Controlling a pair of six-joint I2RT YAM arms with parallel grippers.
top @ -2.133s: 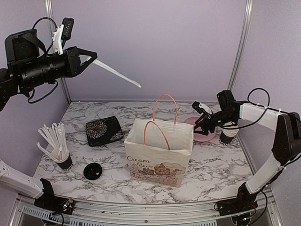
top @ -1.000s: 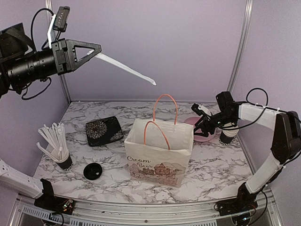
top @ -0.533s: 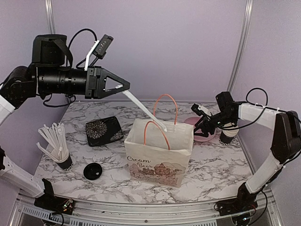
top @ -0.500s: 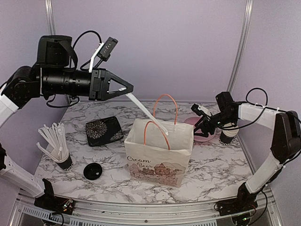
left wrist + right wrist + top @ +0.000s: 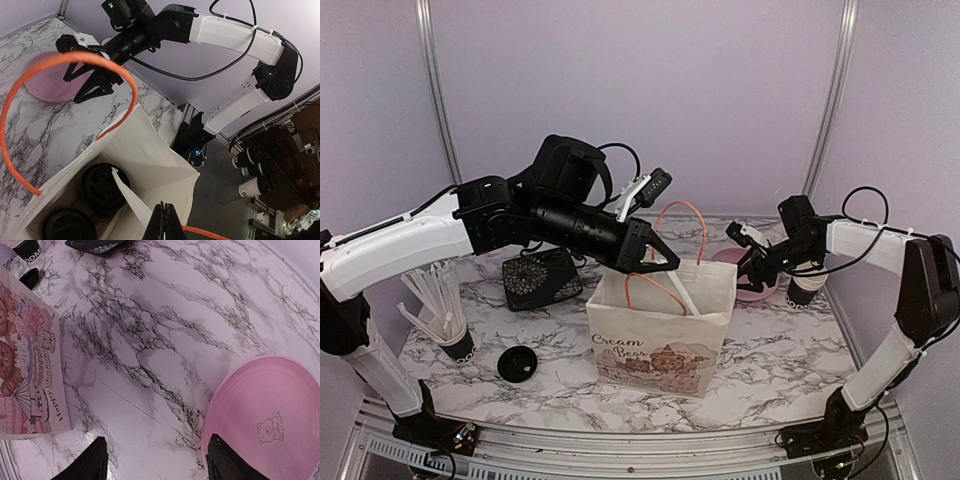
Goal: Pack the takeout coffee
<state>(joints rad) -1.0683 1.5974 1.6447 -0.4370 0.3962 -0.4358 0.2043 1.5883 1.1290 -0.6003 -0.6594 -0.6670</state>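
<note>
At far left we see a black cup of white straws and, near it, a loose black lid on the marble table. The left arm stretches almost level from the left, passing above a black flowered tray, its wrist angled down toward the paper bag. The left gripper is clamped tight on a white wrapped straw, whose lower end dips into the bag's mouth. In the left wrist view, two lidded coffee cups sit side by side at the bottom of the bag. The bag's front reads "Cream Bear"; in the right wrist view another face reads "Happy". At right, the right arm bends inward. The right gripper hovers above a pink plate, jaws wide apart and holding nothing. The plate carries a small bear print with lettering too small to read. Another black cup stands just behind that arm.
</note>
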